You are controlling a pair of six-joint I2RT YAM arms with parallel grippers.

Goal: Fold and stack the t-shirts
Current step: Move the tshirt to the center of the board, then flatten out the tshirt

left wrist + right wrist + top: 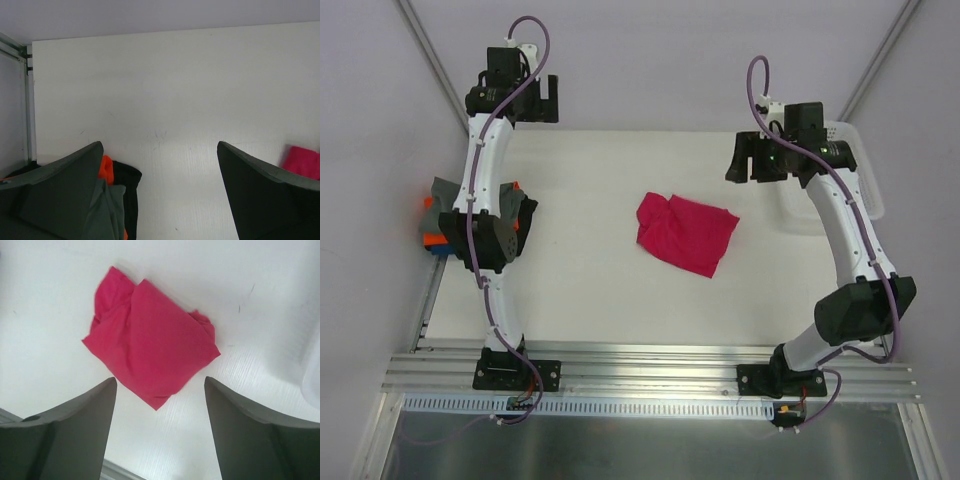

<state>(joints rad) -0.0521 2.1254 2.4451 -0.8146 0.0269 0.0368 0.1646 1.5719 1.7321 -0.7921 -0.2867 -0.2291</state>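
Shirt [686, 233] lies crumpled in the middle of the frame. Right pincer [752, 168] hangs to its upper right, spread and empty.

The left arm [482, 165] and right arm [845, 215] are 2 matching builds: white tubular links between bulky black joint housings. A purple cable [751, 82] loops along each. Each stands on a flat black base plate [545, 372]. The fingers [60, 195] are dark grey, matte, wedge-shaped.
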